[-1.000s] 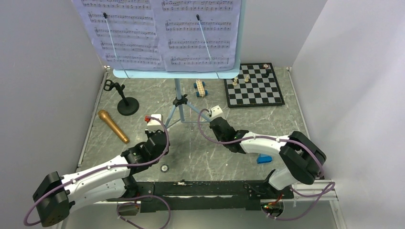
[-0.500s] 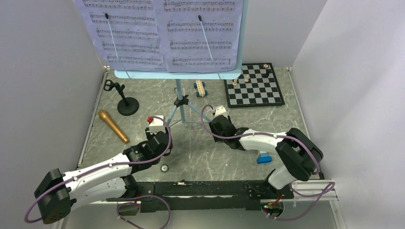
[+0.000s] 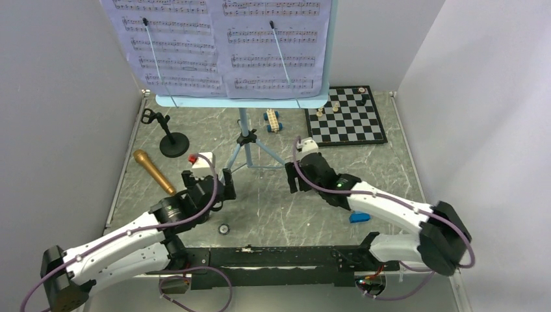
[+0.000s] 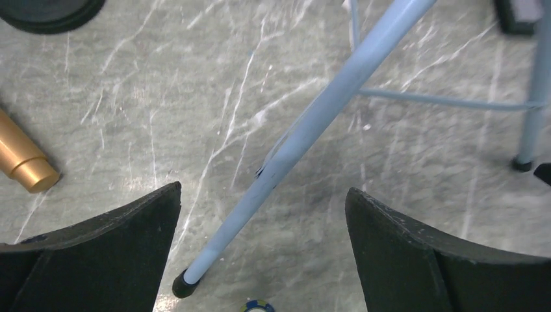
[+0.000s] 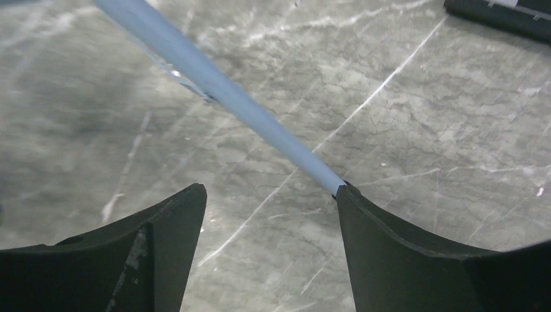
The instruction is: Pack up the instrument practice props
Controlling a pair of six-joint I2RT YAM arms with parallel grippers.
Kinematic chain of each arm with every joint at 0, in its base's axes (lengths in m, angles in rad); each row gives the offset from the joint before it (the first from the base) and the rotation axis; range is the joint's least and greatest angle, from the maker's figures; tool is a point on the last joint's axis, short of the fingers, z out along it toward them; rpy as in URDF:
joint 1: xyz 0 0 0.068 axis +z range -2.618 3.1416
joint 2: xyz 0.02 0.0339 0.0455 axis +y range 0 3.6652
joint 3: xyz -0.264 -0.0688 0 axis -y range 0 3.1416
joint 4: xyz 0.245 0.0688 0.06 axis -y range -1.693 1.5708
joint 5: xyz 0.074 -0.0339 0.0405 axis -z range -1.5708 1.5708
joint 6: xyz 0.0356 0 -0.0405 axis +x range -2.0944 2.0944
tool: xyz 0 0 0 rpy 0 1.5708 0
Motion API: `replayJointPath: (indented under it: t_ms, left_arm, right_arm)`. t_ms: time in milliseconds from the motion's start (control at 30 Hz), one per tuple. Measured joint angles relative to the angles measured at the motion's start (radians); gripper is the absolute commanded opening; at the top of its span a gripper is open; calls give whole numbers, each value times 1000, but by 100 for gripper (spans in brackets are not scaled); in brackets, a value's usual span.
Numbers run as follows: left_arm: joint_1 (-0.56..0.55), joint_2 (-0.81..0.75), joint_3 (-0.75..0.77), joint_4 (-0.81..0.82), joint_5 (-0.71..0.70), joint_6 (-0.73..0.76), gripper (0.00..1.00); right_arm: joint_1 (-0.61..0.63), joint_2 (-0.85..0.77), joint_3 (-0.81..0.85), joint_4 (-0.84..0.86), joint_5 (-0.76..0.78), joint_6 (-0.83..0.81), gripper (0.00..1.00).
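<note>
The grey marbled table [image 3: 260, 209] carries the music stand [image 3: 243, 125], mic stand [image 3: 173, 144], microphone [image 3: 154, 171], chessboard [image 3: 346, 127] and toy car [image 3: 272, 120].

Light-blue music stand [image 3: 243, 125], gold-brown microphone [image 3: 154, 172]

Seen from above, the music stand [image 3: 242, 101] and its sheet music [image 3: 175, 45] are cut off by the picture's top edge, and the notes are too small to read. The desk hides the upper pole. The pieces on the chessboard [image 3: 351, 127] are too small to tell apart, as is a round thing [image 3: 224, 228] near the arms' bases. The right arm [image 3: 390, 205] partly covers a blue block [image 3: 359, 217].

The left wrist view catches only the microphone's [image 4: 23, 166] end and a sliver of the mic stand [image 4: 49, 8] base. In the right wrist view, the stand leg's foot is lost behind a finger [image 5: 403, 253] of the right gripper [image 5: 269, 195], and the leg's far end is blurred.
</note>
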Motion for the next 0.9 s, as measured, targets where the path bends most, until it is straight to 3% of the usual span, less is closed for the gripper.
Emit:
replayJointPath:
  t_ms: [100, 233, 433, 600, 900]
  left_arm:
    - [0, -69, 25, -3, 5, 30, 99]
    - [0, -213, 21, 94, 127, 164, 99]
    - [0, -351, 18, 245, 300, 305, 99]
    - [0, -351, 76, 270, 399, 359, 99]
    - [0, -280, 358, 397, 631, 386, 99]
  right_arm:
    - [0, -136, 2, -36, -15, 2, 83]
    - [-30, -415, 21, -64, -21, 25, 87]
    - [-74, -619, 204, -95, -16, 37, 88]
    - [-75, -652, 356, -106, -8, 27, 87]
    - [-75, -550, 623, -74, -107, -24, 81]
